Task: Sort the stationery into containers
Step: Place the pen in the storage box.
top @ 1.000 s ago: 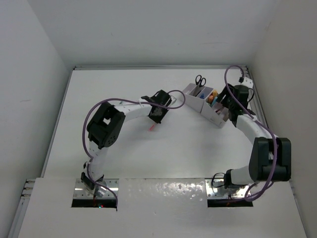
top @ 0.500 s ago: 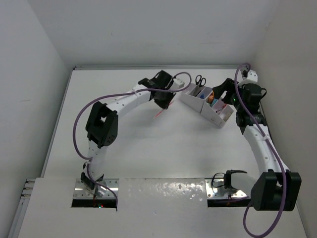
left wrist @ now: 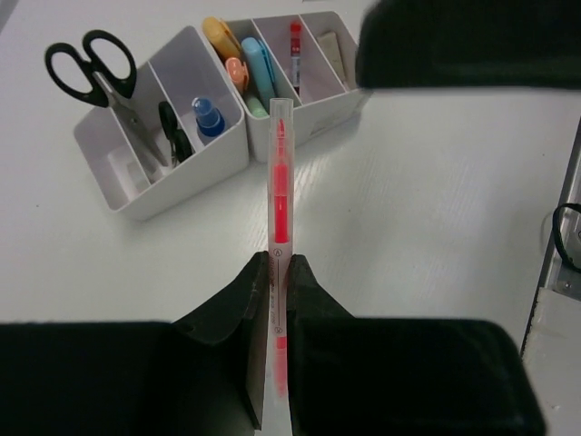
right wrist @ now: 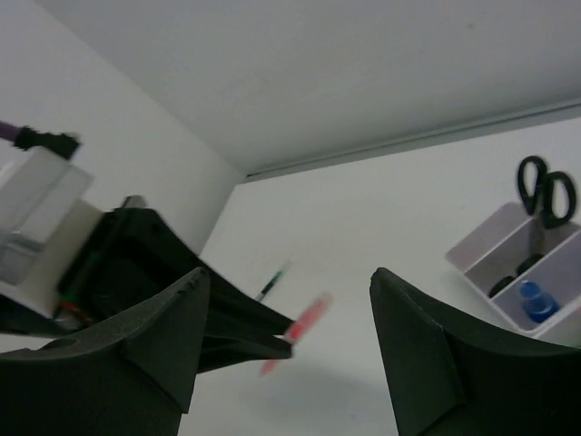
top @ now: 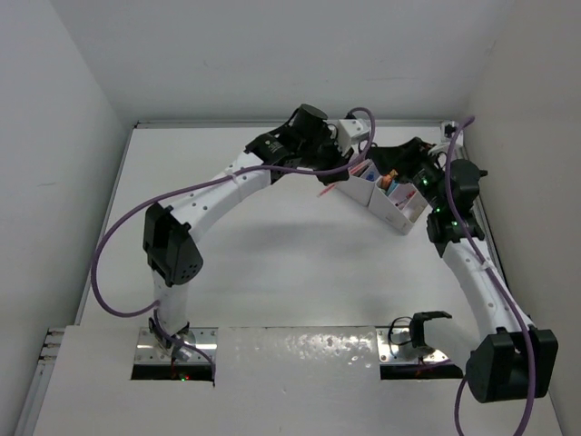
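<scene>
My left gripper point(left wrist: 280, 263) is shut on a thin red pen point(left wrist: 280, 195), held above the table with its tip pointing at the white organiser point(left wrist: 172, 191). In the top view that gripper point(top: 334, 174) hangs just left of the organiser point(top: 392, 216). The organiser holds black-handled scissors point(left wrist: 91, 64), a blue-capped bottle point(left wrist: 207, 116), orange and blue items point(left wrist: 238, 65) and another red pen point(left wrist: 295, 44). My right gripper point(right wrist: 290, 309) is open and empty above the organiser point(right wrist: 495, 259), facing the left gripper's fingers point(right wrist: 231, 336) and the red pen point(right wrist: 307, 320).
A green pencil point(right wrist: 272, 282) lies on the table beyond the left gripper. The table's back wall edge point(top: 300, 123) and the right side wall are close to the organiser. Purple cables loop over both arms.
My left gripper has carried the red pen from the table's middle up and right to the organiser. My right arm has drawn back and risen, its gripper now over the organiser.
</scene>
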Available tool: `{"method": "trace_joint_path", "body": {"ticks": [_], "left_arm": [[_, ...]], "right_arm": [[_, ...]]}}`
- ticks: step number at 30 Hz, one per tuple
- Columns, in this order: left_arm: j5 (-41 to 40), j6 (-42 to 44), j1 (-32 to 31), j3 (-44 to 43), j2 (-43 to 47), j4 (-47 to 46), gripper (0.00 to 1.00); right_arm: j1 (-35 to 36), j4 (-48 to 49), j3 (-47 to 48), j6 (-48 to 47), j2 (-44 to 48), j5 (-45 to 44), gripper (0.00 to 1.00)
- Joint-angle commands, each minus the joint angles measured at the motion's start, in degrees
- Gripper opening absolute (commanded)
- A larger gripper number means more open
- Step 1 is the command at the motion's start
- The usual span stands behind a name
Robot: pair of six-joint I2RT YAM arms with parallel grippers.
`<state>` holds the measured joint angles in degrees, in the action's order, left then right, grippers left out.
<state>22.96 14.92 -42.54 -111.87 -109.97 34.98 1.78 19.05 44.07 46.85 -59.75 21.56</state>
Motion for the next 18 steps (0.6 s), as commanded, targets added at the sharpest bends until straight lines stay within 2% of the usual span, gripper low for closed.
{"method": "trace_joint_path", "body": {"ticks": [1, 8, 13, 18], "left_arm": [[1.47, -0.41, -1.31, -2.82, -0.94, -2.11, 0.00], [0.16, -2.70, -2.10, -3.88, -0.86, -2.38, 0.00], [-0.55, -3.05, -2.10, -4.23, -0.86, -2.29, 0.00], [-0.99, -3.14, -2.02, -3.79, -0.86, -2.46, 0.00]], "right_arm": [[2.78, 5.82, -1.10, 4.21, -0.89, -0.91, 0.70], [6.92, 3.11, -1.10, 2.64, -2.13, -4.94, 0.69], [8.77, -3.84, -0.92, 0.00, -1.43, -13.02, 0.69], [9.90, -4.19, -1.89, 0.26, -1.87, -13.47, 0.69]]}}
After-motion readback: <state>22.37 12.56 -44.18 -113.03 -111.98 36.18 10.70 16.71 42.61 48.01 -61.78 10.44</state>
